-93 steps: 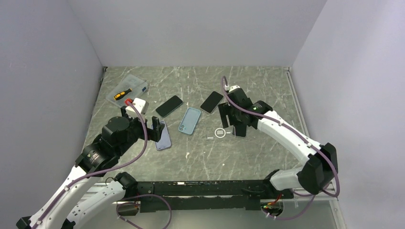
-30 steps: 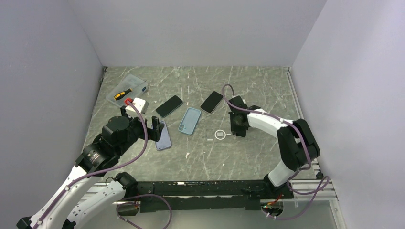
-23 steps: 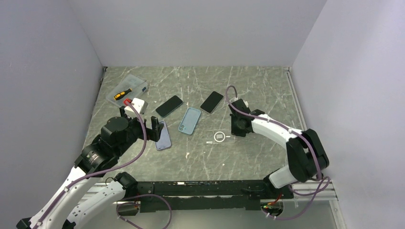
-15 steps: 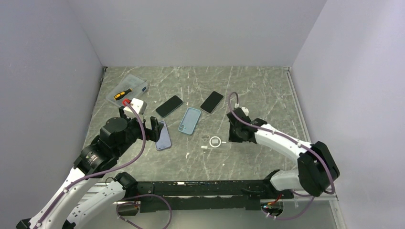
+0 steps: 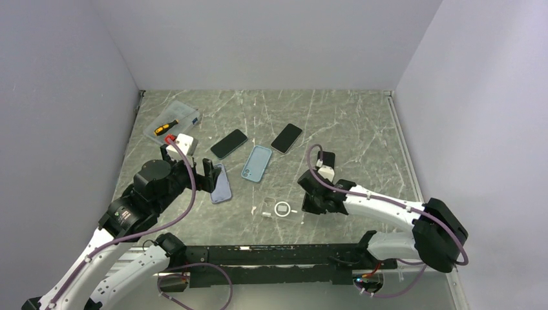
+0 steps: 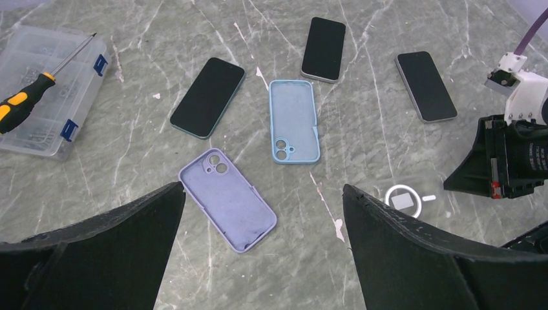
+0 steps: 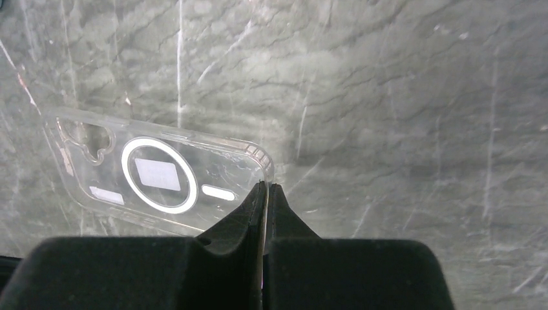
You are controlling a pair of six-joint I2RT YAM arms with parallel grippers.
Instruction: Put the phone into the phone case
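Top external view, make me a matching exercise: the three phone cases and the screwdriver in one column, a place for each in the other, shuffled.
Column one
1. clear case
2. blue case
3. purple case
4. screwdriver

Column two
A. on top of the plastic box
B. edge pinched in the shut right fingers
C. just ahead of the open left fingers
D. right of the purple case in this view

Pairs: 1-B, 2-D, 3-C, 4-A
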